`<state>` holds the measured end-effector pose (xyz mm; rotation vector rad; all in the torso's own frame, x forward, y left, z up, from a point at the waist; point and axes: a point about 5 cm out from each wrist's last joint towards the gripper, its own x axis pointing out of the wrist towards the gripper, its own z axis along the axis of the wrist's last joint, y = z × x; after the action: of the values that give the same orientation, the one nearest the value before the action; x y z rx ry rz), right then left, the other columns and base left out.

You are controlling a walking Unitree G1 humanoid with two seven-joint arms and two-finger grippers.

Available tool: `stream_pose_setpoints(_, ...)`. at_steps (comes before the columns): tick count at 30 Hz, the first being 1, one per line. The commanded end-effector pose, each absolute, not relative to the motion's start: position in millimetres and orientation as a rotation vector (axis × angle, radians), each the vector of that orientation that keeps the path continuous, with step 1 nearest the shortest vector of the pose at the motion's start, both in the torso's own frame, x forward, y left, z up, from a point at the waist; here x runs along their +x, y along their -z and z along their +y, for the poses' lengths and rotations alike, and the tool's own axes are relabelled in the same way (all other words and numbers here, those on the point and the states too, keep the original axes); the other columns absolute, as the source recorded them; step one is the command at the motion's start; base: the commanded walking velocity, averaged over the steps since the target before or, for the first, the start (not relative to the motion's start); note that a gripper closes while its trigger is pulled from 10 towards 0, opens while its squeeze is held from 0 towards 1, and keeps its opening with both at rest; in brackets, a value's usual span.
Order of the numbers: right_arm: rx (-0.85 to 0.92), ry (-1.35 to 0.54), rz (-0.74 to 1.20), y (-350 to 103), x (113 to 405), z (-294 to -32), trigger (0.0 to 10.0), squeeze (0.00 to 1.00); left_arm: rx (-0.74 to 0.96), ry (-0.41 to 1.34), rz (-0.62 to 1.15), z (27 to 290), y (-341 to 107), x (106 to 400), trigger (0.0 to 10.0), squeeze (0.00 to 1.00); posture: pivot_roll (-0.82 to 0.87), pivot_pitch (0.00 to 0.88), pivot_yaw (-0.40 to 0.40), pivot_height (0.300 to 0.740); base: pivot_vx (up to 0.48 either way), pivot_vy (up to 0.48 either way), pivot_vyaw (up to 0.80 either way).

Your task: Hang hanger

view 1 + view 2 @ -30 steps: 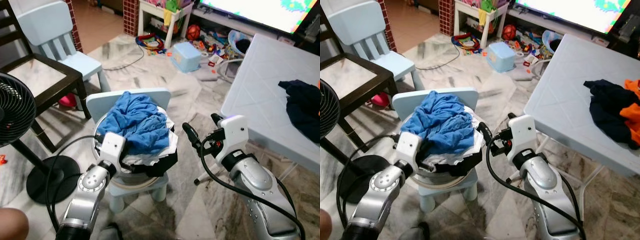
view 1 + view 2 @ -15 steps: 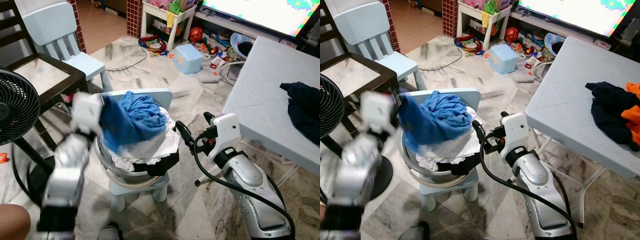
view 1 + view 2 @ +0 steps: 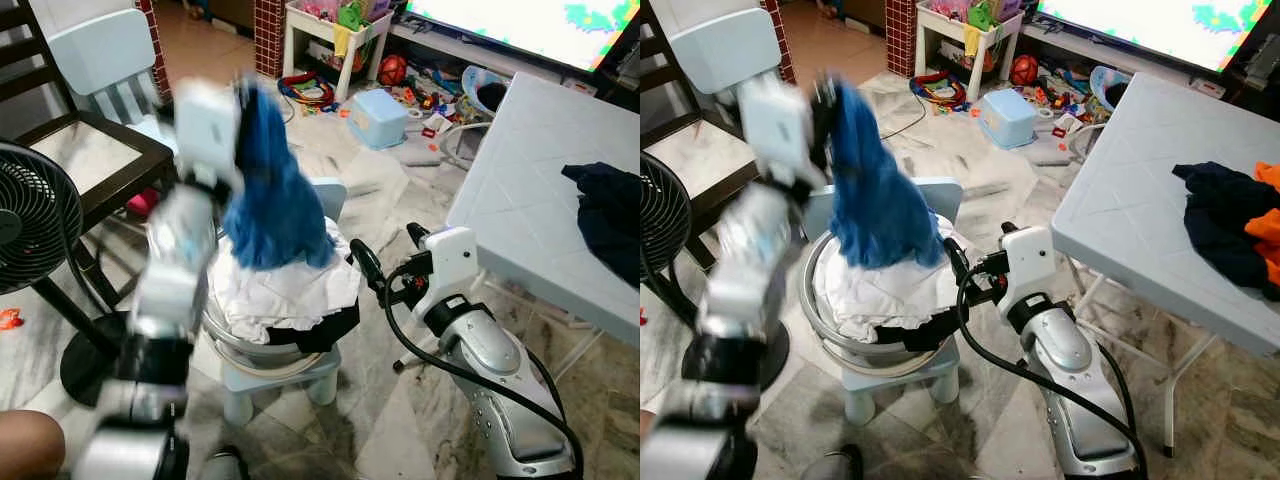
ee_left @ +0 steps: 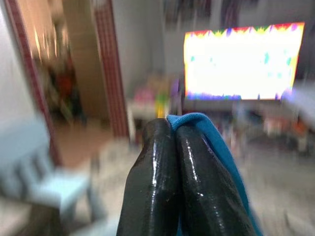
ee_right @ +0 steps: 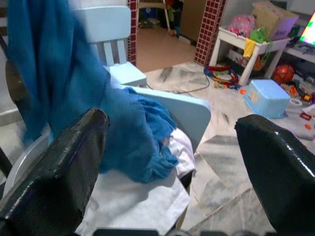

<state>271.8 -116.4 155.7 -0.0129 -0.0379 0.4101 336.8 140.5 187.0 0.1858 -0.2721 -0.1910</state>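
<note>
The left gripper (image 4: 170, 129) is raised above the metal basin (image 3: 225, 335), its arm blurred. Its two fingers are pressed together on a fold of the blue garment (image 3: 268, 190), which hangs down from them; the garment's lower end touches the white cloth (image 3: 285, 290) heaped in the basin. A black cloth (image 3: 325, 325) lies over the basin's front rim.

The basin rests on the seat of a small pale-blue chair (image 3: 330, 195). The right gripper (image 3: 385, 262) hovers just beside the basin, on the side nearer the white table (image 3: 520, 200); its fingers are spread wide apart and hold nothing, as the right wrist view shows.

No hanger can be made out in these views.

On the white table lies a dark garment (image 3: 605, 215), with an orange cloth (image 3: 1262, 225) touching it. A black fan (image 3: 35, 215) stands on the far side of the basin from the table. A second pale-blue chair (image 3: 95, 60) and a dark wooden chair (image 3: 80, 155) stand behind the fan. A blue box (image 3: 380, 103) and scattered toys lie on the floor beyond the basin.
</note>
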Motion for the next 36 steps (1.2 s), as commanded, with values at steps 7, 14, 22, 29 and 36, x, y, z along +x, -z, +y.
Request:
stream_pose_setpoints(7,-0.035,-0.403,-0.050,-160.1,272.4,-122.4,10.0,0.00,0.090,0.183,0.081,143.8,-113.8,289.8,0.0,0.00,0.03,0.140,-0.130,0.740,0.000,0.000,0.00)
stream_pose_setpoints(14,-0.037,-0.418,-0.049,-159.9,273.7,-118.8,10.0,0.00,0.065,0.206,0.309,146.7,-74.9,261.3,10.0,0.75,0.04,0.143,-0.139,0.740,0.000,0.000,0.00)
stream_pose_setpoints(22,-0.052,-0.421,-0.053,-161.5,274.4,-122.1,10.0,0.00,0.078,0.244,0.454,143.7,-68.0,241.5,10.0,1.00,0.03,0.128,-0.136,0.740,0.000,0.000,0.00)
stream_pose_setpoints(29,-0.052,-0.417,-0.051,-159.7,274.4,-122.4,10.0,0.00,0.166,0.280,0.481,152.9,-69.8,210.0,10.0,1.00,0.04,0.128,-0.134,0.740,0.000,0.000,0.00)
stream_pose_setpoints(36,-0.045,-0.435,-0.051,-159.6,275.0,-117.8,10.0,0.00,0.185,0.124,0.247,165.1,-100.9,234.4,10.0,1.00,0.05,0.127,-0.144,0.740,0.000,0.000,0.00)
